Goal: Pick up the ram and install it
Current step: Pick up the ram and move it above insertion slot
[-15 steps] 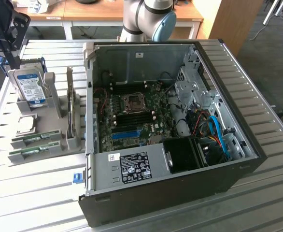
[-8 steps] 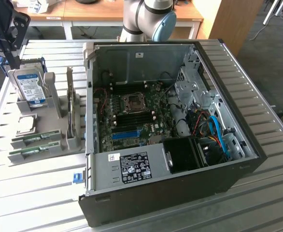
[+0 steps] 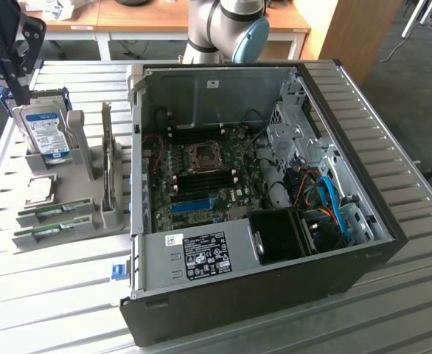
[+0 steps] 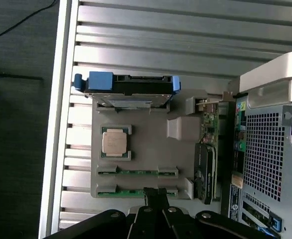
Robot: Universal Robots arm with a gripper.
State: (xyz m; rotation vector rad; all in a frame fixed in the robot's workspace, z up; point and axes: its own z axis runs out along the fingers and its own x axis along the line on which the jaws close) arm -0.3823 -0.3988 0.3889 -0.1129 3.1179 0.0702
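Two long green sticks lie side by side in slots of a grey holder [image 4: 146, 149]. The ram [image 4: 128, 192] is the outer one, farthest from the hard drive, and it also lies at the exterior view's left [image 3: 50, 233]. The look-alike stick [image 4: 136, 173] rests just beside it [image 3: 54, 214]. My gripper [image 4: 156, 193] hangs well above the holder with its fingers shut and nothing between them. In the wrist view its tips line up with the ram's middle. In the exterior view the gripper [image 3: 18, 85] is high at the far left, above the hard drive.
The holder also carries a blue-labelled hard drive [image 3: 46, 133], a square processor [image 3: 40, 190] and an upright card [image 3: 113, 169]. The open computer case [image 3: 260, 184] with its motherboard [image 3: 201, 169] stands to the exterior view's right of the holder on a slatted metal table [image 3: 46, 302].
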